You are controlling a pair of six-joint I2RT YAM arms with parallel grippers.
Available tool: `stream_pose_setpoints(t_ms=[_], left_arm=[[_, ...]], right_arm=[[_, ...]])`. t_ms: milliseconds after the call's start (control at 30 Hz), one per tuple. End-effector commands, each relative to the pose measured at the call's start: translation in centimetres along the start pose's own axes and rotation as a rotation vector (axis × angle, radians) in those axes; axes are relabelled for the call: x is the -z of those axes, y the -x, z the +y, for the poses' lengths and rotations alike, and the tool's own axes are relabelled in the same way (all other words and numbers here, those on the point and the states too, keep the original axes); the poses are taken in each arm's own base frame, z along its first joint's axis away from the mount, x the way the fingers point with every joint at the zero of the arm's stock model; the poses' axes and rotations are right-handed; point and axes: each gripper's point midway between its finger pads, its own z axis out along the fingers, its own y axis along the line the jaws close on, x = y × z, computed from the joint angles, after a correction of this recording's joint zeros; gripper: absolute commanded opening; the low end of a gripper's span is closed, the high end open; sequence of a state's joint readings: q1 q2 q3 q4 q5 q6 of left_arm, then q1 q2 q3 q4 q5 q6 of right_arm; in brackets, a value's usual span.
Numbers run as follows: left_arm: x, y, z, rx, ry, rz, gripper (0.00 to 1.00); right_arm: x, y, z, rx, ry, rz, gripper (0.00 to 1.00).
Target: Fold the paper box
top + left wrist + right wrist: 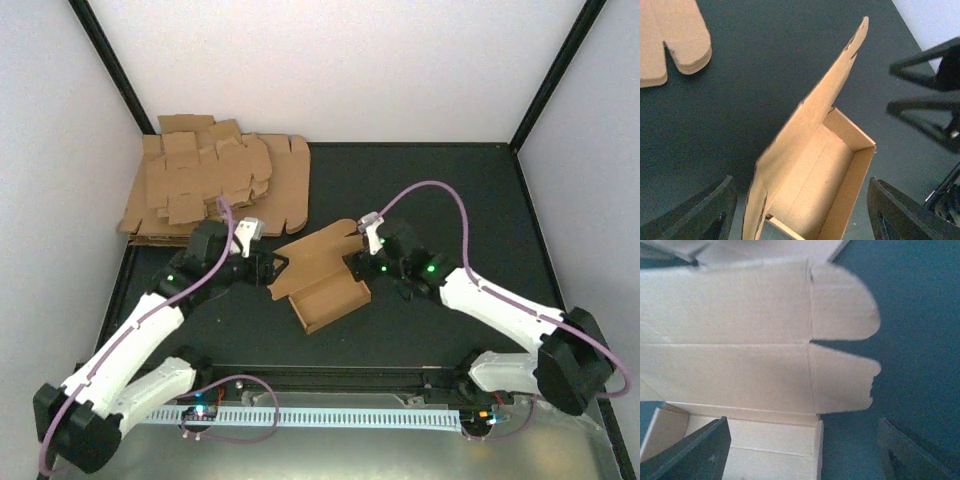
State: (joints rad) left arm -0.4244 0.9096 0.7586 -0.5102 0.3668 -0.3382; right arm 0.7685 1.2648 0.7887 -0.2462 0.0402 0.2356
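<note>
- We see our left gripper (801,184) with jaws wide apart, one on either side of the box (815,170).
- Our right gripper (802,422) gapes too, over the box's corner.
- The box sits mid-table (450,190), tray open, flap raised, between both grippers.
- A cardboard pile (200,185) lies far left.

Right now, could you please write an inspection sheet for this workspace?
Surface: black mat, flat.
Job's things: paper box, tray formed, lid flap raised.
Clutter: pile of flat cardboard sheets, far left corner.
Grippers: left tool and right tool, both open, one at each end of the box.
Cables: purple cables, one arching on each side.
Surroundings: white walls, black frame posts.
</note>
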Motion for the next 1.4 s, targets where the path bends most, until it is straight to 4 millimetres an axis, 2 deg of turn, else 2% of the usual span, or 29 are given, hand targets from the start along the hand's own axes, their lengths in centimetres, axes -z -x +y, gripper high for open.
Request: stream_pose_setpoints(t_ms=[0, 167, 267, 533, 667, 767, 967, 1100, 1200, 1367], left_arm=[[1.1, -0.4, 0.5, 0.086, 0.007, -0.090, 0.73], [1.0, -2.2, 0.6, 0.157, -0.017, -0.076, 0.68], [0.5, -3.4, 0.7, 0.186, -0.029, -0.052, 0.65], [-0.9, -5.1, 1.0, 0.225, -0.042, 0.002, 0.54], [-1.3, -5.7, 1.2, 0.229, -0.032, 0.011, 0.50], [-1.5, -5.9, 1.3, 0.230, -0.028, 0.019, 0.46], [-2.1, -6.4, 1.9, 0.242, 0.000, 0.034, 0.44], [-2.1, -6.4, 1.9, 0.239, 0.003, 0.032, 0.36], [-2.2, -6.7, 2.3, 0.228, 0.032, 0.040, 0.26], [-2.5, -7.4, 2.6, 0.221, 0.065, 0.061, 0.24]], right_arm=[[1.7, 1.6, 0.9, 0.013, 0.176, -0.016, 0.86], [2.1, 3.6, -0.8, -0.042, 0.227, -0.068, 0.92], [1.7, 4.9, -1.7, -0.107, 0.274, -0.112, 0.91], [-0.8, 6.7, -2.0, -0.152, 0.344, -0.116, 0.92], [-2.2, 6.8, -2.4, -0.166, 0.362, -0.102, 1.00], [-3.0, 6.4, -2.2, -0.171, 0.397, -0.077, 1.00], [-4.0, 5.1, -2.1, -0.179, 0.411, -0.044, 0.98], [-3.6, 4.3, -1.5, -0.184, 0.452, -0.024, 0.87], [-3.0, 3.3, -1.1, -0.182, 0.464, -0.008, 0.80], [-1.9, 1.3, -0.9, -0.175, 0.459, 0.024, 0.68]])
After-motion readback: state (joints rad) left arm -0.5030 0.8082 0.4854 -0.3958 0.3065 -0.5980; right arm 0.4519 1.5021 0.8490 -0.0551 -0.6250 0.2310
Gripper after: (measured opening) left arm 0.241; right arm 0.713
